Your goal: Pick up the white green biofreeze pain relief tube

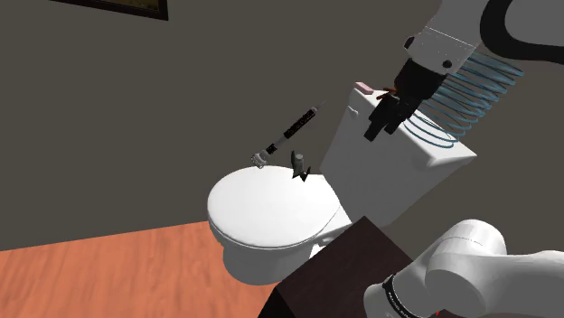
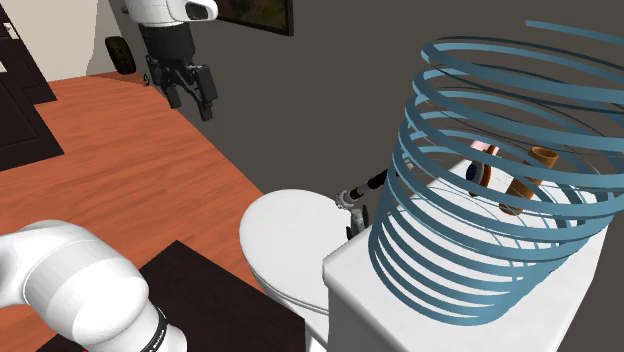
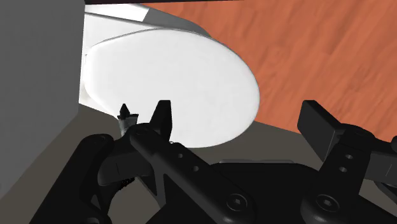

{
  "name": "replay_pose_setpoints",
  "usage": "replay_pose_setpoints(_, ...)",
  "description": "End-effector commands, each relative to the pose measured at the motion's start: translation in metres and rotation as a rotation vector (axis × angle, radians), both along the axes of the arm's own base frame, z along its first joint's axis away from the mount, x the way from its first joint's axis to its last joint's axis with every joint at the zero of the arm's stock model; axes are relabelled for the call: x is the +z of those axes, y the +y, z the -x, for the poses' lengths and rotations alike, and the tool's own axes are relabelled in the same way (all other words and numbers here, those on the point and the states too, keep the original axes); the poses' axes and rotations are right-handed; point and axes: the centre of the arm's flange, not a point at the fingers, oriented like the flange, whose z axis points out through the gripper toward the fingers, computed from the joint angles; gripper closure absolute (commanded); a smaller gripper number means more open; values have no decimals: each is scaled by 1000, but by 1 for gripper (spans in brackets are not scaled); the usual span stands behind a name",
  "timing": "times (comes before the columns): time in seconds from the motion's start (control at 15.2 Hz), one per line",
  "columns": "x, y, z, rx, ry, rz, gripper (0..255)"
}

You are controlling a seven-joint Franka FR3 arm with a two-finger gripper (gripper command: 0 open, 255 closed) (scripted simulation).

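Note:
My black gripper (image 1: pixel 380 126) hangs open high in the air, well away from the white toilet tank (image 1: pixel 389 167) and a blue wire spiral (image 1: pixel 465 99). In the wrist view the fingers (image 3: pixel 162 121) stand wide apart around nothing, looking down at the closed toilet lid (image 3: pixel 172 83). A small pale pink-white piece (image 1: pixel 364 88) lies at the tank top's far end, up and to the left of the gripper. In the second exterior view a similar pale piece (image 2: pixel 487 150) and a brown cylinder (image 2: pixel 535 165) sit behind the spiral (image 2: pixel 480 250). I cannot make out a white and green tube for sure.
A thin black stick (image 1: pixel 294 126) slants up from the back of the lid (image 1: pixel 267 208), with a small dark part (image 1: pixel 301 167) next to it. The dark stand (image 1: pixel 339 271) is close to the bowl. An orange wood floor (image 1: pixel 99 271) spreads around the toilet, and a grey wall rises behind.

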Motion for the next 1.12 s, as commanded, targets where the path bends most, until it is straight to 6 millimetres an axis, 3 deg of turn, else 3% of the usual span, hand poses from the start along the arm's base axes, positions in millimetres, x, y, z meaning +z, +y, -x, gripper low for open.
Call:
replay_pose_setpoints(0.0,0,0,0,0,0,0,0)
replay_pose_setpoints(1.06,-152,-54,-136,-20,50,101,0)
